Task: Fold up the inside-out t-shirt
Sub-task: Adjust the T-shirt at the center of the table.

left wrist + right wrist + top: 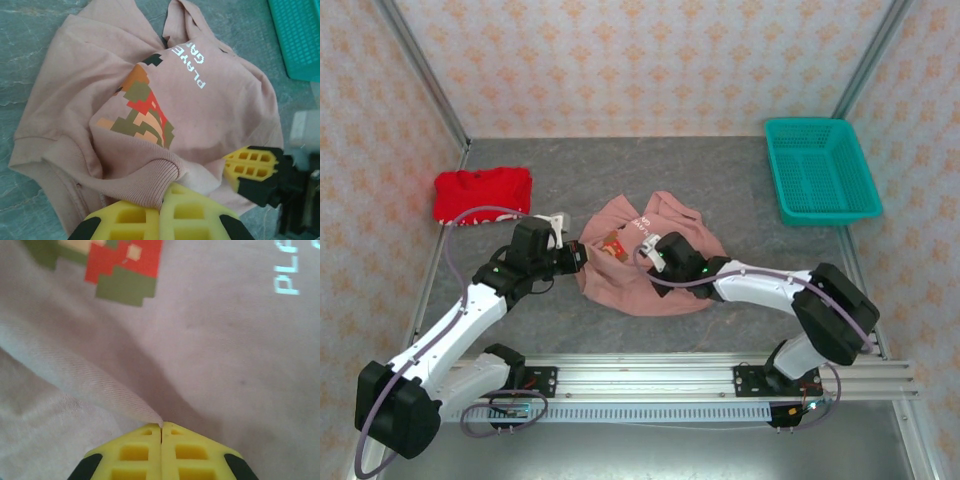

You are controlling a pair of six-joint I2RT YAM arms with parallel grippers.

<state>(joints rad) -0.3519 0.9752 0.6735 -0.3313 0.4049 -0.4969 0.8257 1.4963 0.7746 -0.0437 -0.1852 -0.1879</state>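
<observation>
Inside-out t-shirt (642, 288) lies crumpled at the middle of the grey stone-patterned table (560, 165), between both arms. Its soft salmon-pink cotton carries a blocky pixel print (145, 112) in olive, red, orange, tan and black. Beside it are white block letters (192, 65), tilted and partly folded under, with "PLAYE" legible. The left gripper (164, 196) has its yellow honeycomb fingers pressed together on a ribbed band of the shirt. The right gripper (161, 426) is closed too, pinching a thin ridge of cloth at its tips.
</observation>
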